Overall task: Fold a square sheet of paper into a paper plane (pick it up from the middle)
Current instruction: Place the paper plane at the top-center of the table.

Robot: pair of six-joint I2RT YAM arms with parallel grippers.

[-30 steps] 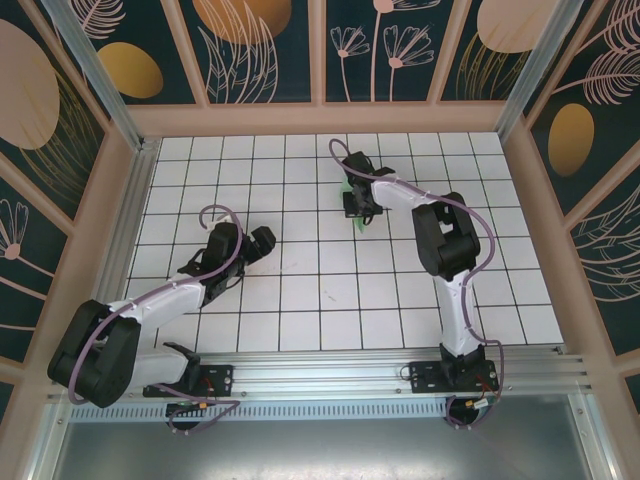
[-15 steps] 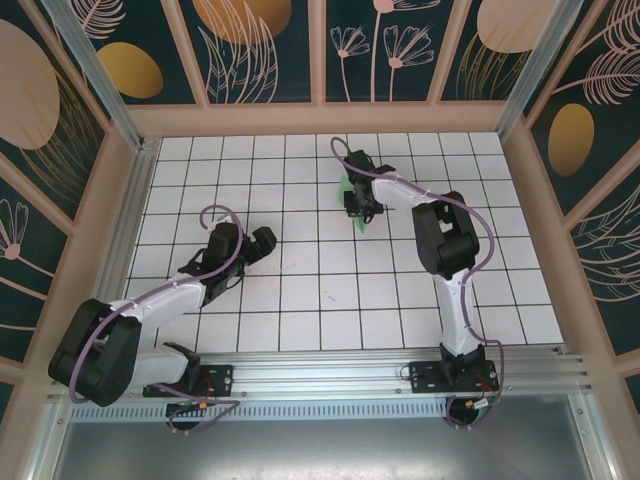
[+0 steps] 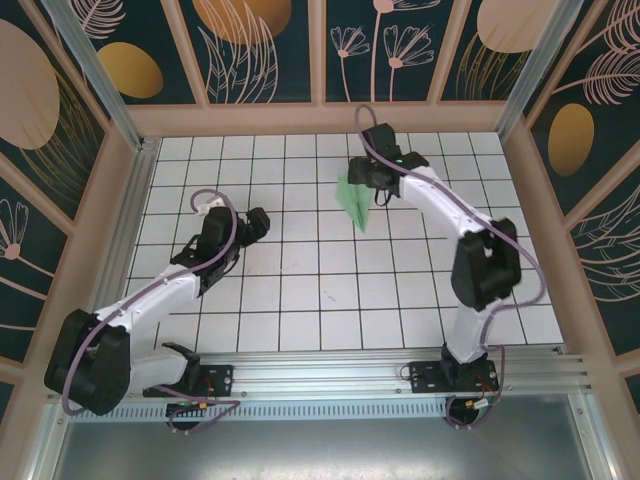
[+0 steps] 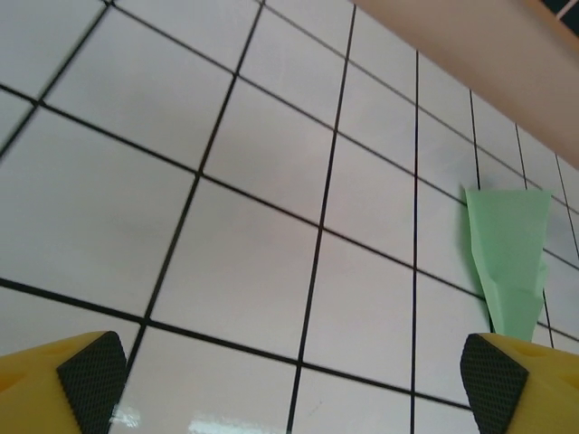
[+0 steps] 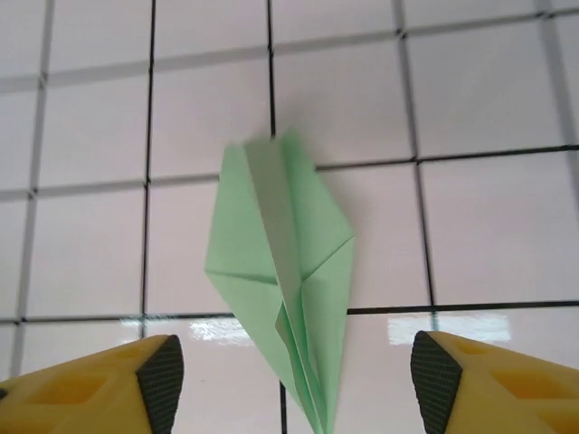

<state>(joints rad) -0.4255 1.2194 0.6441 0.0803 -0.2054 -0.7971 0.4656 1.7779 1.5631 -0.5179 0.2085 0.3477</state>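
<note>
paper plane (image 5: 289, 298) tip beyond lower edge

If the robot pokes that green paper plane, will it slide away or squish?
The paper plane is thin folded paper, so it is probably very light and would skid on the shiny tiles at a nudge. Its layered centre fold likely stiffens it lengthwise, but a hard pinch may crumple the wings.

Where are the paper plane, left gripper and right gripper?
paper plane (image 5: 285, 271), right wrist view, on its centre fold.
left gripper (image 4: 291, 384), left wrist view, midway between its open fingertips.
right gripper (image 5: 298, 387), right wrist view, midway between its open fingertips.
</note>
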